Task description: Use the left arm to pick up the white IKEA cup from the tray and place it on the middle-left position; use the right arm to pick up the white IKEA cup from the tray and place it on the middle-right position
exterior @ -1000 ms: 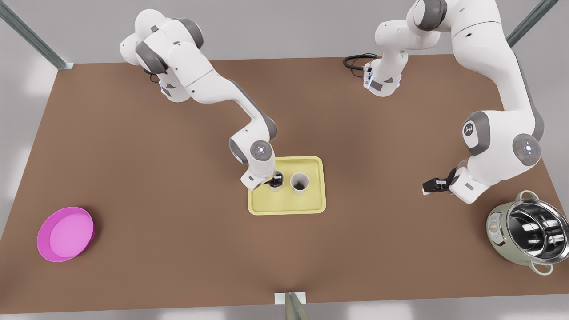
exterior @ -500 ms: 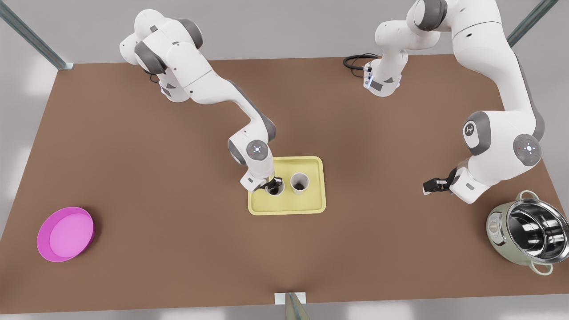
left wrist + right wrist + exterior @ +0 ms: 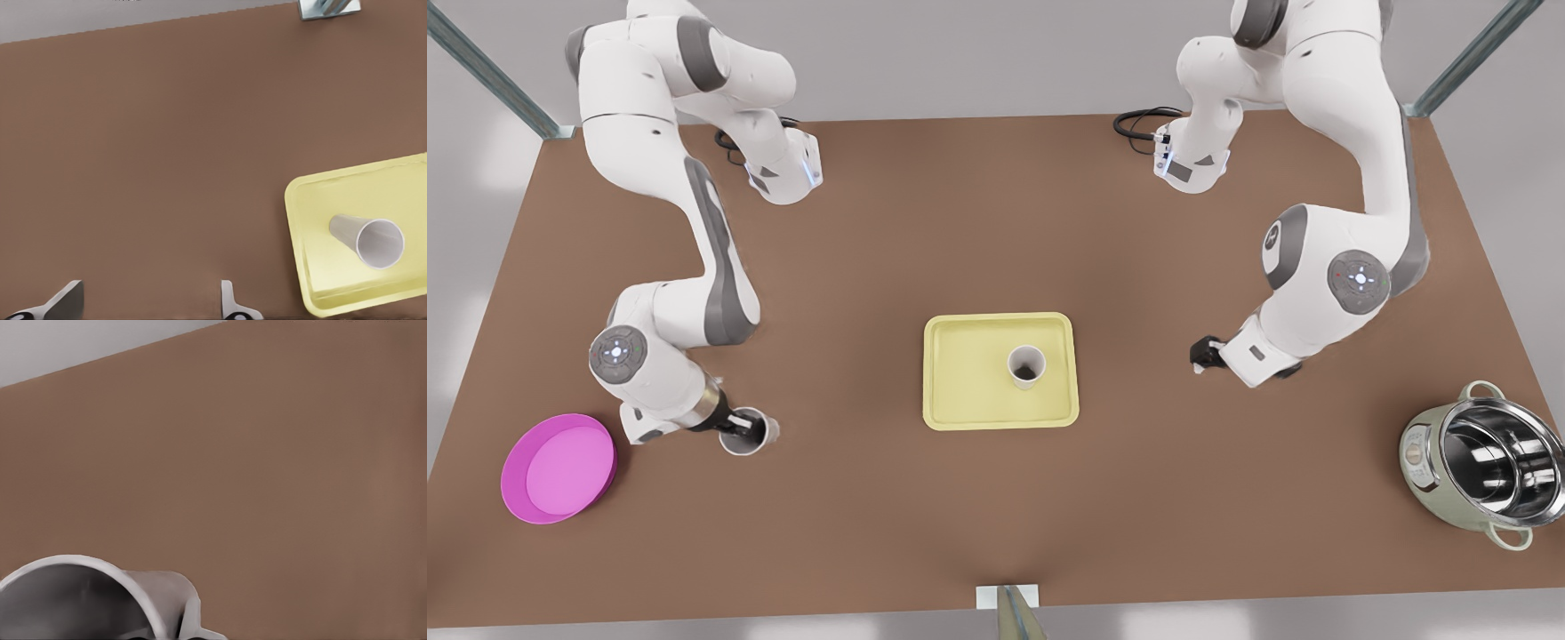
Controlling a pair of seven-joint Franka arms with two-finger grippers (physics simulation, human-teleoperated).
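Brown surface [image 3: 996, 222], wide bare stretches btwn the arms and along all its edges. Right gripper [image 3: 740, 428], on the arm w/ brassy wrist collar at the front view's left, has its fingers pinching the rim wall of a plain white cup [image 3: 751, 438]. The right wrist view shows that cup [image 3: 80, 600] mouth-on, close against the fingers. A round magenta bowl [image 3: 559, 467] sits near, on the far side of that arm from the cup.

Left gripper [image 3: 1202, 354], at the front view's right, hangs over bare surface w/ fingers [image 3: 67, 303] spread wide. A pale yellow rectangular tray [image 3: 960, 391] w/ a second white cup [image 3: 1026, 366] upright inside lies well apart from them. A steel pot [image 3: 1476, 464] stands near the surface's edge.
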